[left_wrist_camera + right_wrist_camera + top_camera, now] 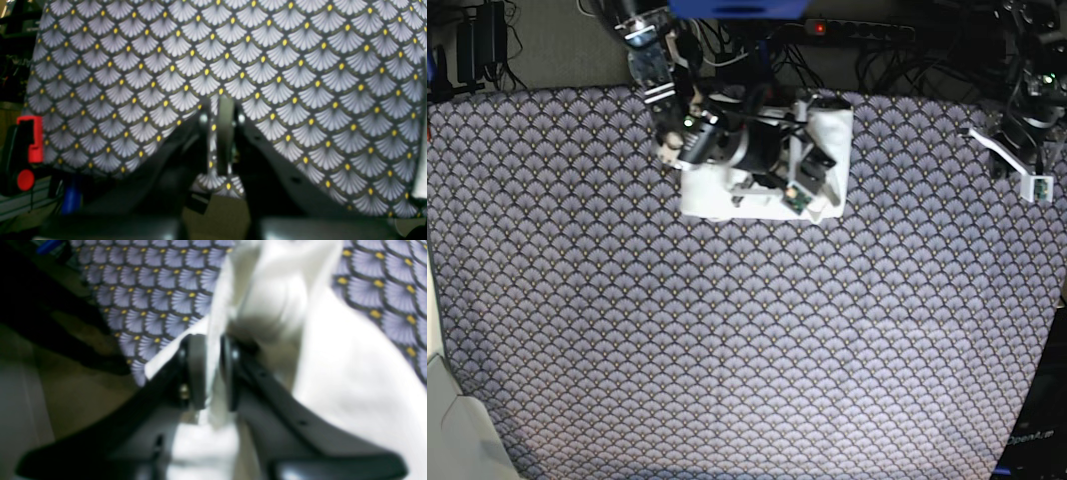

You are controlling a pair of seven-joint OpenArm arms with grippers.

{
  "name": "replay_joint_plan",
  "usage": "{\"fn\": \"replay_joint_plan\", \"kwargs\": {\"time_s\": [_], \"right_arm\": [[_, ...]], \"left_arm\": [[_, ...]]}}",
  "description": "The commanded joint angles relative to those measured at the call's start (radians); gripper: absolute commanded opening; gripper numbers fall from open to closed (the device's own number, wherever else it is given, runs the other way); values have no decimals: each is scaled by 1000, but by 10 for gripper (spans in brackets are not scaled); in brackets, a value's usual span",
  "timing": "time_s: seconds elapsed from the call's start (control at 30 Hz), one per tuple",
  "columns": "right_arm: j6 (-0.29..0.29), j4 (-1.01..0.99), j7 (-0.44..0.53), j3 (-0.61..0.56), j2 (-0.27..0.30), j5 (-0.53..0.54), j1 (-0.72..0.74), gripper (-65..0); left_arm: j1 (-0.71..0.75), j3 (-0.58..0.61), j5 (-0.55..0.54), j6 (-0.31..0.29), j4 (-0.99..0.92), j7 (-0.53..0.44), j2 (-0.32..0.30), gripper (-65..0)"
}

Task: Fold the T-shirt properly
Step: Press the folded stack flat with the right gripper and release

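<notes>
While folded small at top centre of base view, T-shirt (pixel 762 195) lying white side up on patterned cloth (pixel 727 350). Right gripper (pixel 209 373) over it, jaws slightly apart w/ white fabric between. Left gripper (pixel 220 133) at upper right, pinched closed, holding nothing.

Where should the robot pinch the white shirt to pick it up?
Probably at an outer edge of the folded white cotton T-shirt, coming down from above. It lies partly flat as a small rectangle on the scale-patterned cloth, so its rim offers a fold to pinch. The right pincer already has a raised white fold between its fingers.
</notes>
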Motion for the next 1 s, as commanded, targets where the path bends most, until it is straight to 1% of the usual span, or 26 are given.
{"fn": "replay_joint_plan", "kwargs": {"time_s": [0.0, 0.07, 0.13, 0.27, 0.4, 0.43, 0.53, 0.63, 0.7, 0.77, 0.97], "right_arm": [[-1, 18, 27, -17, -13, 25, 21, -463], [-1, 18, 27, -38, -13, 25, 29, -413], [-1, 19, 28, -52, -13, 25, 32, -385], [-1, 110, 82, -46, -13, 25, 26, -381], [-1, 254, 85, -17, -10, 25, 20, -381], [-1, 280, 82, 2, 6, 25, 11, -382], [-1, 318, 82, 58, 33, 25, -12, -421], [-1, 298, 91, 95, 33, 25, -61, -521], [-1, 257, 102, 91, 33, 25, -72, -598], [-1, 197, 136, 91, 27, 25, -75, -646], [-1, 41, 220, 91, 7, 25, -46, -650]], "left_arm": [[-3, -4, -4, 2, 16, -21, -15, -619], [-3, -4, -4, 2, 16, -21, -15, -619], [-2, -4, -3, 2, 16, -21, -15, -619], [4, -8, -3, 2, 16, -21, -15, -619], [18, -8, -3, 2, 16, -21, -15, -619], [23, -8, -4, 2, 16, -21, -15, -619], [26, -8, -3, 2, 16, -22, -15, -619], [26, -8, -3, 2, 14, -22, -15, -619], [21, -7, -1, 2, 14, -22, -15, -619], [20, -5, -1, 2, 14, -22, -15, -619], [26, -8, -1, 2, 14, -22, -15, -619]]}}
